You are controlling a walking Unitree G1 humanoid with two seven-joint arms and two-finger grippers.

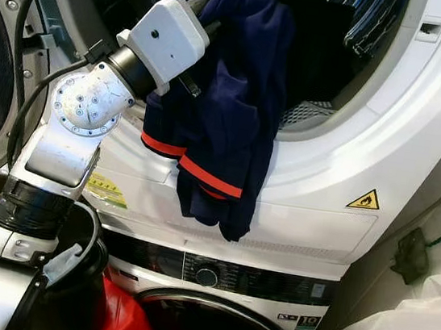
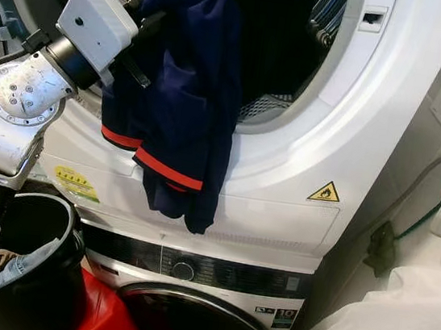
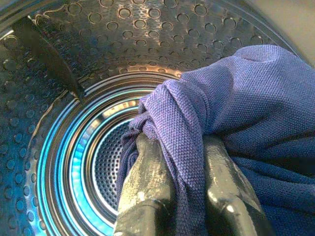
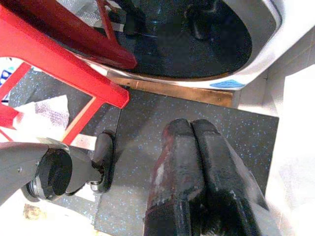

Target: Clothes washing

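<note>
From the head views, two white machines stand one on top of the other. The top one, a dryer (image 1: 420, 134), has its round door hole open, and a dark blue garment (image 1: 228, 109) with red-orange bands hangs out of the hole and down over the white front. More dark clothes (image 2: 322, 7) sit inside the hole behind it. The left arm (image 1: 89, 115) reaches up to the hole, right where the blue garment bunches. Below is the washing machine (image 1: 212, 294) with a knob and a dark round door. A black bucket (image 2: 39, 247) stands by the robot with a bit of cloth in it, and a red stool (image 2: 103, 312) sits next to it. In the left wrist view, the left gripper (image 3: 184, 162) is inside the shiny metal drum (image 3: 64, 123) full of little holes, and its two black fingers pinch a fold of the blue garment tight. In the right wrist view, the right gripper (image 4: 192, 147) hangs low over the dark speckled floor mat (image 4: 147, 128), its two fingers pressed together with nothing between them, near the red stool's legs and the washing machine door.
</note>
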